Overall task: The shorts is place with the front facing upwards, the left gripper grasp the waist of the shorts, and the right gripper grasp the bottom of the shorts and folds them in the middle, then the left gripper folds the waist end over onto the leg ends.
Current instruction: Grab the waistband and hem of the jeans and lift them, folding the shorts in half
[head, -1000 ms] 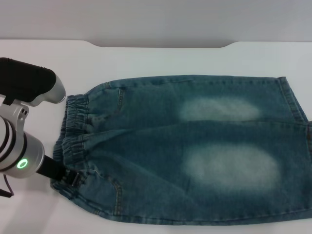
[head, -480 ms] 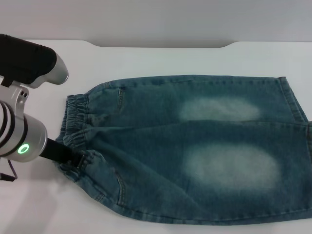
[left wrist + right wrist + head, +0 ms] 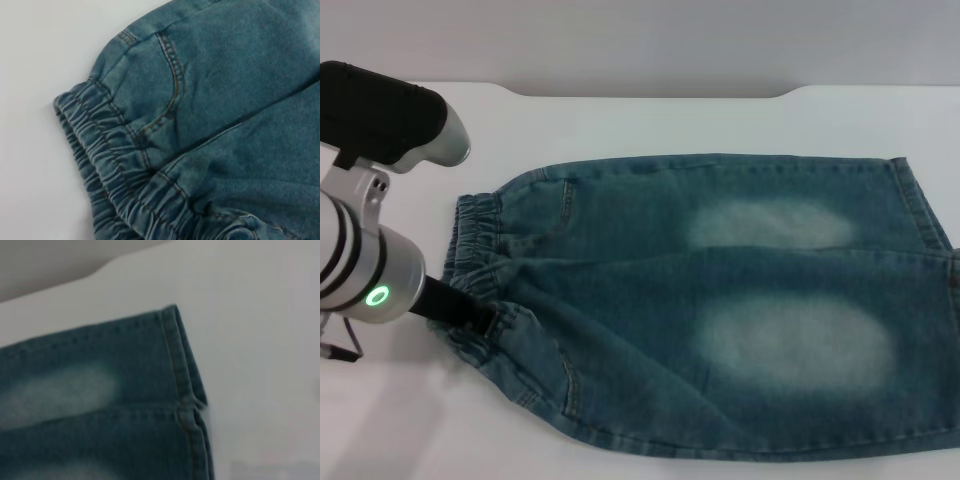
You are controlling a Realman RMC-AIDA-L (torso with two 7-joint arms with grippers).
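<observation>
One pair of large blue-green denim shorts (image 3: 720, 310) lies front up on a plain white worktop (image 3: 650, 125), gathered elastic waist end (image 3: 470, 270) toward the robot's left, straight stitched leg ends (image 3: 187, 390) toward its right. The black two-fingered left gripper (image 3: 480, 318) has its jaws pinching the waistband's near corner, bunching the fabric. A pale grey wall stands behind the worktop.

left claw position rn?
In the head view the left claw is at the robot's left, on the near corner of the shorts' gathered waistband, where the denim is bunched up around it.
</observation>
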